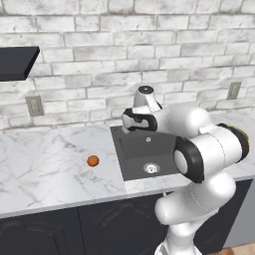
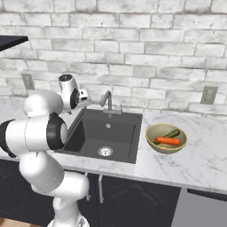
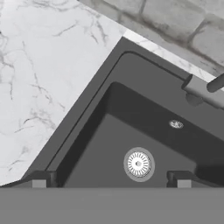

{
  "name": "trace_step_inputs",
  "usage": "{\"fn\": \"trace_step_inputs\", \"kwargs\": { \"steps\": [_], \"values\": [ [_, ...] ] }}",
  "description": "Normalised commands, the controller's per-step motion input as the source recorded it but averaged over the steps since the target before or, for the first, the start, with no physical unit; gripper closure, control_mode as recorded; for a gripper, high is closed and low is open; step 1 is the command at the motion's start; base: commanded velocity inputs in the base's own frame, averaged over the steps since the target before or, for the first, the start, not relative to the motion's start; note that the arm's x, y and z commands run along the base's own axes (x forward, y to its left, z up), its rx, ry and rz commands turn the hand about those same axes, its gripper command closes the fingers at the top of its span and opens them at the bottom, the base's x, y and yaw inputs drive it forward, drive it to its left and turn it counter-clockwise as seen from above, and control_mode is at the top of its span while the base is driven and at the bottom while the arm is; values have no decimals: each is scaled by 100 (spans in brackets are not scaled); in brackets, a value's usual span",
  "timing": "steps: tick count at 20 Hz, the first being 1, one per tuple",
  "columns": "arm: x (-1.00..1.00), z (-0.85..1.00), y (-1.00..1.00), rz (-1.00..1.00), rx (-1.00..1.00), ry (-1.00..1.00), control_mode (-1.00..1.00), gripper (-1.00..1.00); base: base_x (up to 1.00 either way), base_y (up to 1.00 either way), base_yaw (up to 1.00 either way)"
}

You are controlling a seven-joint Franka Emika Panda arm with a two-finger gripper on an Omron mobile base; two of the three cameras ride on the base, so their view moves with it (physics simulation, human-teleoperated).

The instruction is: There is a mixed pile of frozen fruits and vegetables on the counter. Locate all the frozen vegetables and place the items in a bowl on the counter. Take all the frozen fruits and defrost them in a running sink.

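Black and matte, the sink [image 2: 104, 135] sits sunk in the marble surface [image 1: 45, 169], its silver drain [image 3: 138, 164] showing between the two finger tips of the jaws [image 3: 111, 180], which stand wide with nothing between them. One dull orange fruit [image 1: 93, 160] lies left of the basin. Right of it, the bowl [image 2: 166, 138] holds the carrot [image 2: 168, 141] and the green stick [image 2: 172, 133].

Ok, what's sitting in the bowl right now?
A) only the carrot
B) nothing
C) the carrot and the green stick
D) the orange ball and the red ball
C: in the right base view the bowl beside the sink holds the carrot and the green stick together.
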Motion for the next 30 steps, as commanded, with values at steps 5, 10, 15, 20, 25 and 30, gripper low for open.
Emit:
{"fn": "trace_step_inputs", "kwargs": {
  "steps": [5,10,15,20,25,30],
  "values": [
    [-23,17,23,0,1,8,-100,-100,0,0,0],
    [-44,1,22,0,0,5,-100,-100,0,0,0],
    [-49,0,20,1,0,4,-100,-100,0,0,0],
    [-32,0,29,0,0,-2,-100,-100,0,0,0],
    [-18,0,36,-1,2,-4,-100,-100,0,0,0],
    [-18,0,31,0,5,0,-100,-100,0,0,0]
  ]
}}
